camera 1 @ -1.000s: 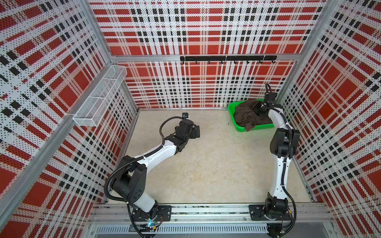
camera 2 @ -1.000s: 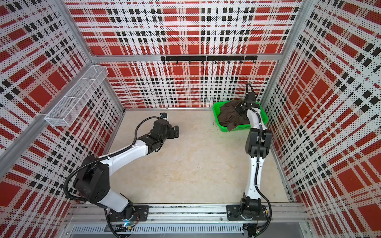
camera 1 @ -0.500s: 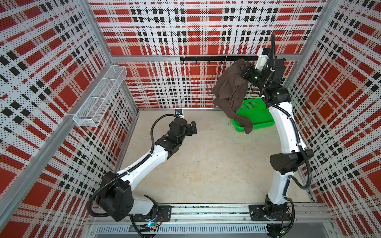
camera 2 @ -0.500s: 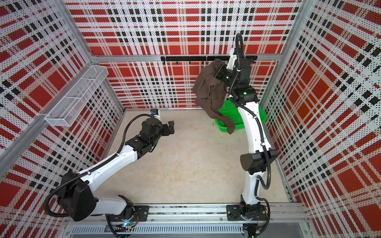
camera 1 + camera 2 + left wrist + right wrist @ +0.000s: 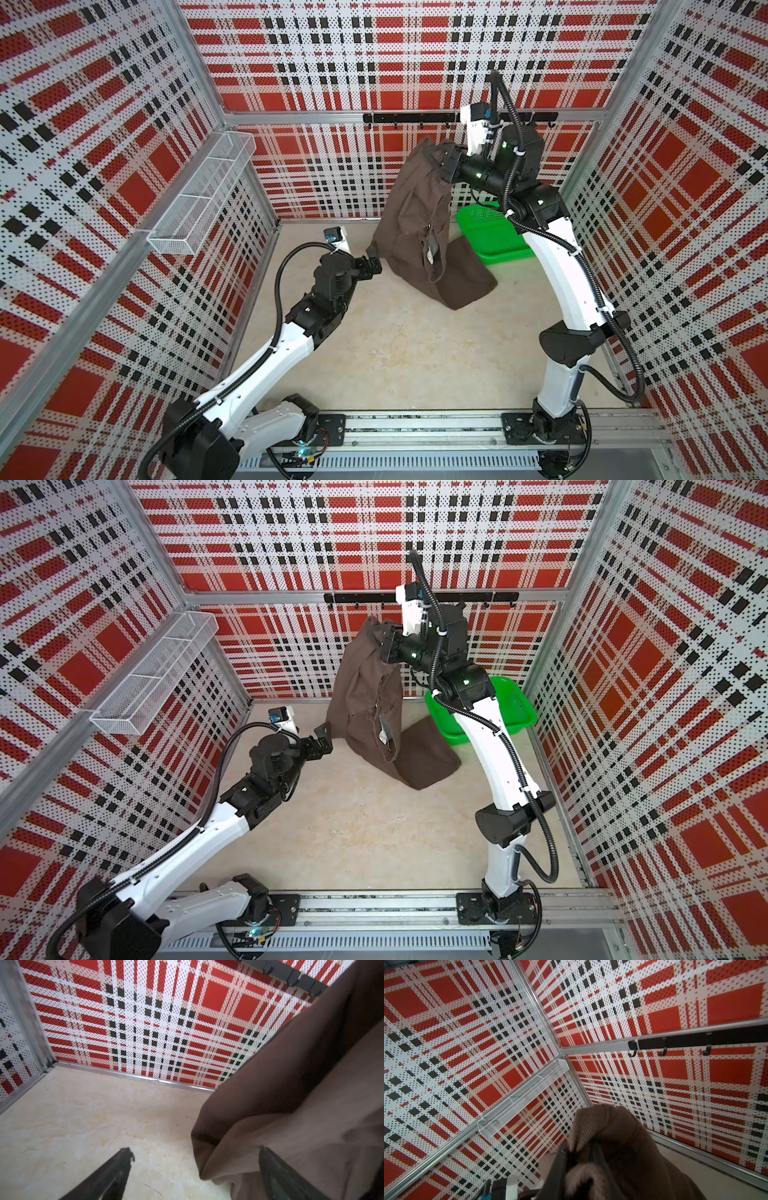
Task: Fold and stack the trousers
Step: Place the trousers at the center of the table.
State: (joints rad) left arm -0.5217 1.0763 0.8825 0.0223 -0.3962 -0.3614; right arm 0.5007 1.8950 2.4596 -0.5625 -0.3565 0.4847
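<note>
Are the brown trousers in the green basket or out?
Out: trousers hang from the right gripper, lower end on the table beside the basket.

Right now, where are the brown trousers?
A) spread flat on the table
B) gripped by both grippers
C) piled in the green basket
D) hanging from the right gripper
D: the right gripper pinches the top edge of the trousers and they hang down; the left gripper is open beside them.

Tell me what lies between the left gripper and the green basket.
The trousers: they hang from the right gripper, lower end on the table, between the left gripper and the green basket. Both top views show it.
</note>
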